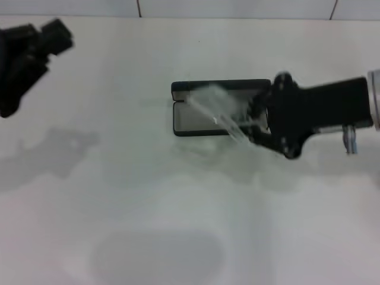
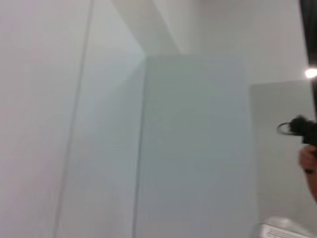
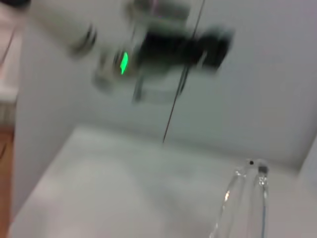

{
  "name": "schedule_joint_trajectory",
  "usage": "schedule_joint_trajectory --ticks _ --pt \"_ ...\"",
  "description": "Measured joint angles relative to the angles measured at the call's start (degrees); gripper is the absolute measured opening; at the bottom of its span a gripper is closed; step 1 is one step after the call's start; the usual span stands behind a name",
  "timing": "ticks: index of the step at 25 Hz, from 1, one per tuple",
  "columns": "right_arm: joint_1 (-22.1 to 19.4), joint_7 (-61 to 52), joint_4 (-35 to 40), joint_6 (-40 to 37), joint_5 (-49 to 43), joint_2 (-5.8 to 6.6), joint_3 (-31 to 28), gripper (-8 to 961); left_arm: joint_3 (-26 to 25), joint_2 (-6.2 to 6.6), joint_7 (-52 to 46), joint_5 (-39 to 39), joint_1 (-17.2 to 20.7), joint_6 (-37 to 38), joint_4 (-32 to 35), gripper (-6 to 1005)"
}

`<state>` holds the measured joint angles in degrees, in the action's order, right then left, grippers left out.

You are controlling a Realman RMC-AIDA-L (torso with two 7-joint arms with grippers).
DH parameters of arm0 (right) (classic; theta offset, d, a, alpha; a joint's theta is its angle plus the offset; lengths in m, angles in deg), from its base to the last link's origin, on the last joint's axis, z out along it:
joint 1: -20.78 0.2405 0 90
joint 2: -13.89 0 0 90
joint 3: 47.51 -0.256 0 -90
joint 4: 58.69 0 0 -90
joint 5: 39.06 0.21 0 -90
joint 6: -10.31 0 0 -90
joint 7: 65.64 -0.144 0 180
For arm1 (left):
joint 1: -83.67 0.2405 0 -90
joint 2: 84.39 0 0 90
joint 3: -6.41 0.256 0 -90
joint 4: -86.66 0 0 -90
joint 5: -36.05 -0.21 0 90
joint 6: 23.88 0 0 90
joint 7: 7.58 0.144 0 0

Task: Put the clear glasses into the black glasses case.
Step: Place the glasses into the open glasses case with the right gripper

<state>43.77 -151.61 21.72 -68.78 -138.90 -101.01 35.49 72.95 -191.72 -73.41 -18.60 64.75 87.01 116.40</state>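
While the black glasses case (image 1: 205, 116) lies open on the white table (image 1: 178, 225), grey lining up and lid folded back on its far side, the right gripper (image 1: 256, 122) sits right at the case's right end; it's clenched on the clear glasses (image 1: 219, 113), which hang tilted over the open case, lens over the lining, thin arms slanting down toward the near right corner; can't really tell if any part touches the lining, it's all pretty faint; from the right wrist view you just get the folded clear arms (image 3: 245, 198) poking out over the table, with the other arm blurred way off against the wall; the left gripper (image 1: 56, 35) is well apart from the case, up off to the case's far left, nothing near it, and it's closed; its shadow falls on the table left of the case; the left wrist view shows only wall panels, no case or glasses there.
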Motion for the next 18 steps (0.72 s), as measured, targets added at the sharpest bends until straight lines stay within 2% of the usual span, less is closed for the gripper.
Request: schedule_joint_trajectory --ticks 2,4,7,10,13,18 --pt "-0.4 -7.3 7.2 -2.0 -8.5 -0.71 0.9 114 -3.1 -0.42 -0.3 -1.4 0.9 0.0 1.1 68" --pt "0.3 -13.9 12.1 -3.5 -14.7 -0.76 2.8 114 -5.2 -0.95 -0.3 -1.9 1.6 0.0 1.7 68" --pt "3.1 -24.1 18.3 -4.7 -26.7 -0.84 9.1 114 -6.3 -1.27 -0.3 -2.1 2.1 0.1 1.7 68" --pt "4.7 -28.6 19.3 -2.9 -35.8 -1.08 15.1 114 -6.3 -1.48 -0.2 -2.1 2.1 0.0 1.3 68" --pt "5.5 -31.9 17.1 5.0 -46.1 -1.2 22.9 114 -6.3 -1.98 0.1 -2.5 1.9 -0.4 0.9 68" --pt "7.2 -35.6 15.3 11.0 -55.4 -1.24 28.3 114 -6.4 -2.31 0.2 -3.1 1.3 -0.5 -0.4 68"
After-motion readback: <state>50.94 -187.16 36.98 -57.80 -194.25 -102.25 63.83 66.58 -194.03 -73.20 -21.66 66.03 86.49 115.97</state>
